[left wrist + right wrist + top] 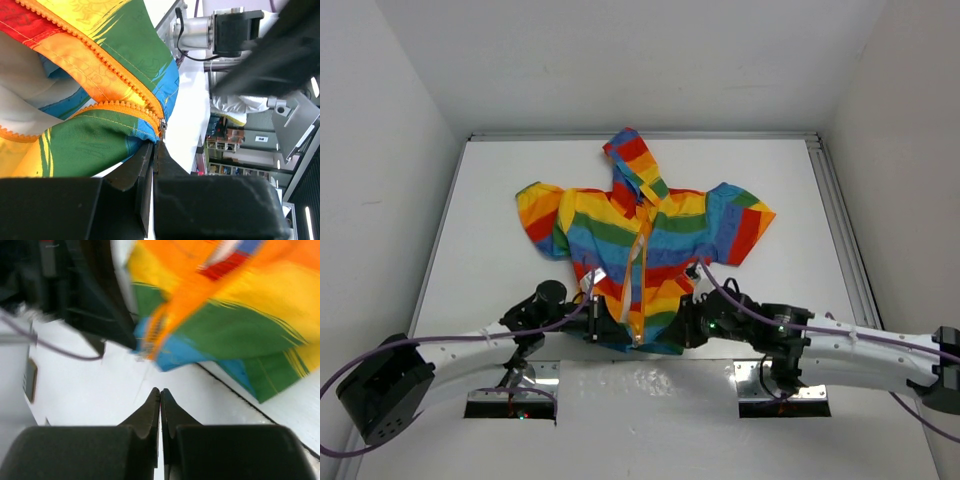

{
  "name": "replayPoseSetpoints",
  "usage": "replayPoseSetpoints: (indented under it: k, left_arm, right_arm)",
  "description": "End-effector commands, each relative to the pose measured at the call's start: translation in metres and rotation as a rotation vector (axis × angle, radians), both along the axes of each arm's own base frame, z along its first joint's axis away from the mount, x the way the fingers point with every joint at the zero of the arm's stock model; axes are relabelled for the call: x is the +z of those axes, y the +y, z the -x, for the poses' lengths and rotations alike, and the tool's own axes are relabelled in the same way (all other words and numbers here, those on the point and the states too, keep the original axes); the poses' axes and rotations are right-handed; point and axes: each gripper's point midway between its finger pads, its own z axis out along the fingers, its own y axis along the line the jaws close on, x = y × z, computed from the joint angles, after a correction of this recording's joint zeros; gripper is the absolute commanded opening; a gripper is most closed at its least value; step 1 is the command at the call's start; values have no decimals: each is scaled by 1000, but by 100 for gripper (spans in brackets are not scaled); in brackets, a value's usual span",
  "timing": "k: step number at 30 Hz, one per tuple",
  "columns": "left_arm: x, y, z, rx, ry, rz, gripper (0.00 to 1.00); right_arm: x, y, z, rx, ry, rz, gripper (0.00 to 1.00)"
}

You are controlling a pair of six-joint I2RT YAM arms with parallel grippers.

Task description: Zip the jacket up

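Item: small hooded fabric jacket (pixel 610 235), horizontal rainbow stripes, short sleeves, orange zipper trim.
Location: spread flat on the white worktop (pixel 495 210), hood away from me, hem just in front of my two wrists.
Zipper: small metal slider (pixel 161 128) at the very bottom of the hem. The two rows of orange teeth (pixel 115 75) part above it, with pale lining showing between them.
Left claw (pixel 157 146): narrow, tips meeting on the hem corner right under the slider. It looks pinched on the cloth.
Right claw (pixel 160 391): closed to a slit with nothing between the fingers, near the hem but apart from it. This view is blurred.
Step in hand: by my judgement, taking hold of the slider's pull.
Method: anchor the hem low with my left claw. Part the right one and close it on the pull alone, not on fabric. Draw straight toward the hood, in line with the teeth.
Caution: loose lining beside the teeth could snag.
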Motion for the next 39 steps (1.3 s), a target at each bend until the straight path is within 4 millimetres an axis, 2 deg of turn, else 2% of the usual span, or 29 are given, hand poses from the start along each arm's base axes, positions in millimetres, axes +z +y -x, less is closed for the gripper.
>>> replayPoseSetpoints:
  k: [1, 2, 3, 5, 9, 10, 11, 12, 18, 22, 24, 39]
  left_arm:
    - [26, -10, -3, -52, -95, 72, 0]
    - [25, -10, -4, -50, -94, 70, 0]
    - [26, -11, -3, -56, -95, 76, 0]
    - [28, -12, -2, -67, -95, 83, 0]
    - [28, -12, 1, -84, -92, 96, 0]
    - [26, -12, 2, -88, -81, 96, 0]
    - [27, -12, 2, -89, -73, 102, 0]
    - [30, -13, 3, -99, -77, 113, 0]
    - [31, -14, 1, -87, -70, 120, 0]
    - [29, -15, -1, -75, -65, 114, 0]
    - [30, -15, -2, -72, -63, 117, 0]
    - [34, -17, -3, -72, -59, 128, 0]
  right_arm:
    - [35, 11, 12, 223, -135, 50, 0]
    - [48, 17, 12, 290, -199, 48, 0]
    - [38, 16, 7, 304, -205, 120, 0]
    - [45, 26, 8, 398, -314, 148, 0]
    - [41, 42, -1, 487, -497, 221, 5]
    - [36, 44, 3, 513, -524, 256, 7]
    - [38, 45, 3, 548, -579, 282, 15]
    - [38, 47, -2, 535, -624, 299, 18]
    - [43, 52, 7, 580, -797, 334, 30]
    - [44, 59, 16, 619, -827, 345, 35]
    - [36, 61, 20, 654, -835, 387, 38]
    - [23, 66, 20, 677, -873, 473, 39]
